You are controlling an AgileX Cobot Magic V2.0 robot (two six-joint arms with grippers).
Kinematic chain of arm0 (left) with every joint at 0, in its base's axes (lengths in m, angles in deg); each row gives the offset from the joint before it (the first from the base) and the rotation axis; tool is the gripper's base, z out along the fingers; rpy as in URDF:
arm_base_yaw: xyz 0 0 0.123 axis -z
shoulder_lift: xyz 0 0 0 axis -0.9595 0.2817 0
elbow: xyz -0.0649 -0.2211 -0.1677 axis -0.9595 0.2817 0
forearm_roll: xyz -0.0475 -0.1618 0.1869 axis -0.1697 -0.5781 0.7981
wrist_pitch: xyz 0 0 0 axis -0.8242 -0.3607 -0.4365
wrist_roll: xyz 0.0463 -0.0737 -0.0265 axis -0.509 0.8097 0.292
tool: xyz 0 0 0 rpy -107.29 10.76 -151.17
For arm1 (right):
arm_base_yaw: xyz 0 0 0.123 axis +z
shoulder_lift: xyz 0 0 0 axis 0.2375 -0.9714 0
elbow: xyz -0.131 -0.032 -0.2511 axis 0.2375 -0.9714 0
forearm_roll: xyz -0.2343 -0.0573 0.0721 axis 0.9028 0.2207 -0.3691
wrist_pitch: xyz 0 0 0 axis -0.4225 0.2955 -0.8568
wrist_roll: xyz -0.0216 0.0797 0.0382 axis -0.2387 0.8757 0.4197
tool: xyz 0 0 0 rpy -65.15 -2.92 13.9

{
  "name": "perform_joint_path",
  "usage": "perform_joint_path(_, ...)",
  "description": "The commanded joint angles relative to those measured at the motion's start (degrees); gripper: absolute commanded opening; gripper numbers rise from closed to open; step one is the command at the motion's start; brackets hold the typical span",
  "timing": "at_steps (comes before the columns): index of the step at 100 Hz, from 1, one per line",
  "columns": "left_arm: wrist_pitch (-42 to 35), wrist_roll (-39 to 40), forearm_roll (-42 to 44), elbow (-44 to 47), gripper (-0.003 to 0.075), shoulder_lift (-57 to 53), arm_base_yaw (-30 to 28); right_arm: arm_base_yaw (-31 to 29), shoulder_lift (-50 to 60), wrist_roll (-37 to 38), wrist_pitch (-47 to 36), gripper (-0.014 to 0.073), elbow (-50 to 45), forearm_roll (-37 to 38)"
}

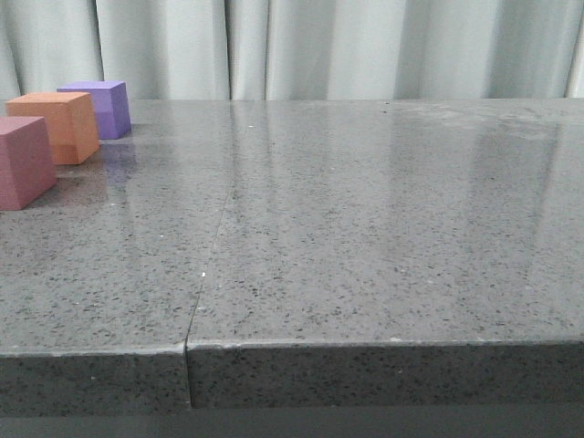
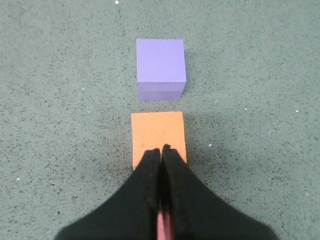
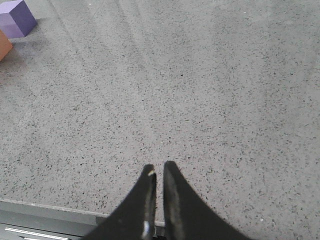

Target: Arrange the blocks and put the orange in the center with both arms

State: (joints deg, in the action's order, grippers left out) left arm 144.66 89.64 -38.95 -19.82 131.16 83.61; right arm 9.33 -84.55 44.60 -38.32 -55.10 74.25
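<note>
Three blocks sit lined up: pink block (image 1: 25,161), orange block (image 1: 57,126) between, purple block (image 1: 99,108). I judge arranging done. Left claw (image 2: 161,150) and right claw (image 3: 159,170) are both clenched, empty.

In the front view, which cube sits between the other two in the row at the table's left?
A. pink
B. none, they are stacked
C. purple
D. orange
D: the orange cube stands between the pink cube nearest the camera and the purple cube farthest back.
</note>
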Motion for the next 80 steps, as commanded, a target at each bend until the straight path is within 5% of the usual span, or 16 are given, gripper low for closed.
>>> perform_joint_path(1,-1.00,-1.61,-0.24,-1.41,-0.0020,-4.03,0.02,-0.45,-0.50,-0.30,-4.41,0.0057,1.40,0.96)
perform_joint_path(80,-9.72,-1.86,-1.61,22.67,-0.0020,-29.37,0.02,-0.45,-0.50,-0.30,-4.41,0.0057,1.40,0.96)
